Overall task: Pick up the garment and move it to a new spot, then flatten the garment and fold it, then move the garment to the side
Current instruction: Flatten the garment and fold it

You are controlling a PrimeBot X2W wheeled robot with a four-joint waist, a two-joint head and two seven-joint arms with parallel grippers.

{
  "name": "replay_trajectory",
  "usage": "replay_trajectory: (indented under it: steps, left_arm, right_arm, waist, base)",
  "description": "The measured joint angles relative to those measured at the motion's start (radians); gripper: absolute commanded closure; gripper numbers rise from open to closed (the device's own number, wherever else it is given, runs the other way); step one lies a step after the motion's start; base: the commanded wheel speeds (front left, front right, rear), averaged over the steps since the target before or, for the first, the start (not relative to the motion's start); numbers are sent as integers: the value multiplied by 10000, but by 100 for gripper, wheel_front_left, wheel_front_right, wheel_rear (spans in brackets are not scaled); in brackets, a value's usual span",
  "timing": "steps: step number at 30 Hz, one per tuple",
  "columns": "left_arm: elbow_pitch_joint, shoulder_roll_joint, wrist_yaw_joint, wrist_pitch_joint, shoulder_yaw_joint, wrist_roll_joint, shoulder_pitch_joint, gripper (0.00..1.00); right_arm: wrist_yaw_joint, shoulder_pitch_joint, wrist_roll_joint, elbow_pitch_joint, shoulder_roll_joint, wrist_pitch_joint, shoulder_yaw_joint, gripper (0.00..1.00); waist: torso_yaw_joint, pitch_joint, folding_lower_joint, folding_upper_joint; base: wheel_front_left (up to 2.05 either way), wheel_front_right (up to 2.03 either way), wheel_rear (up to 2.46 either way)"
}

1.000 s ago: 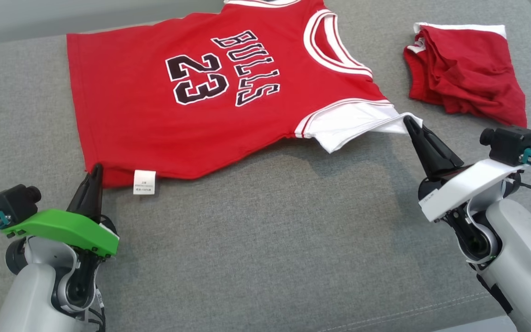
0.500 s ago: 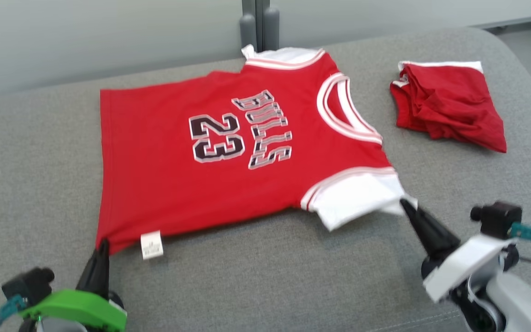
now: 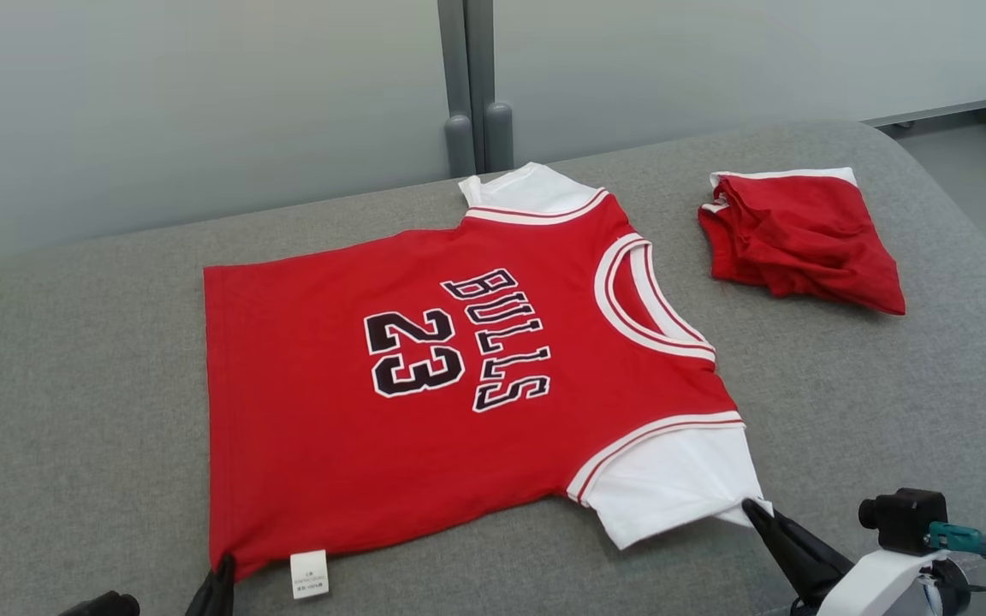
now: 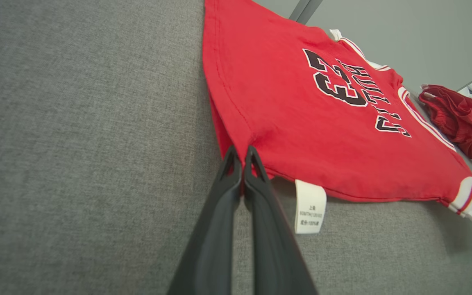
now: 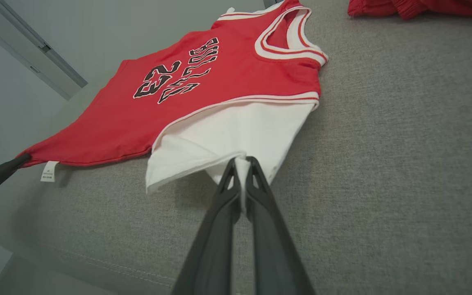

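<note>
- The jersey is a small red top with white sleeves. It has red-and-white striped trim round the neck opening and the armholes, and "BULLS" and "23" in black, white-edged characters on the chest.
- It lies spread front-up and mostly flat on a grey fabric cushion, about the middle of it, with a pale wall behind.
- Its long axis runs across the head view. The neck points to the robot's right and the straight hem to its left, so the lettering reads sideways with the tops of the characters toward the neck.
- The far sleeve points toward the wall, and the near sleeve points toward the robot.
- A white care label sticks out from the near side seam, just beside the hem corner.
- The left gripper has its two dark fingers pressed together on the near hem corner, pinching the red cloth, which rises slightly off the cushion there.
- The right gripper is clamped on the outer edge of the near sleeve, with a fold of white fabric visible between its fingertips; the sleeve edge lifts and puckers toward them.
- A folded red garment with a white edge lies on the same cushion, beyond the neck on the robot's right and apart from the jersey.
</note>
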Motion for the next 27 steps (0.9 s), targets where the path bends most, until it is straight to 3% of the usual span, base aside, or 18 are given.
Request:
replay_trajectory:
  steps: [11, 12, 13, 14, 15, 17, 27]
  left_arm:
    - [569, 6, -27, -84, -242, 221, -3, 100]
    - [600, 8, -27, -82, -274, 224, -6, 90]
    - [631, 40, -27, -73, -382, 378, -11, 63]
    - [646, 58, -27, -71, -403, 435, -11, 0]
    - [654, 73, -27, -69, -414, 479, -11, 0]
    - [683, 79, -27, 54, -424, 479, -11, 0]
    - [456, 395, -27, 75, 96, 182, -10, 0]
  right_arm:
    - [2, 7, -495, 888, 109, -84, 228, 99]
    - [4, 6, -637, 947, 105, -86, 257, 85]
    - [10, 7, -838, 1049, 96, -88, 288, 70]
    - [10, 5, -903, 1101, 96, -90, 316, 44]
    - [10, 6, -961, 1166, 98, -90, 343, 16]
    - [-4, 13, -1074, 1287, 86, -92, 370, 0]
    - [-19, 559, -1152, 1582, -128, -167, 326, 0]
  waist:
    - [66, 3, 0, 0]
    - [81, 5, 0, 0]
    - [130, 17, 0, 0]
    - [153, 26, 0, 0]
    - [168, 33, 0, 0]
    - [189, 42, 0, 0]
    - [238, 121, 0, 0]
  base:
    - [0, 0, 0]
    - [0, 0, 0]
    - [0, 0, 0]
    - [0, 0, 0]
    - [0, 0, 0]
    - [0, 0, 0]
    - [0, 0, 0]
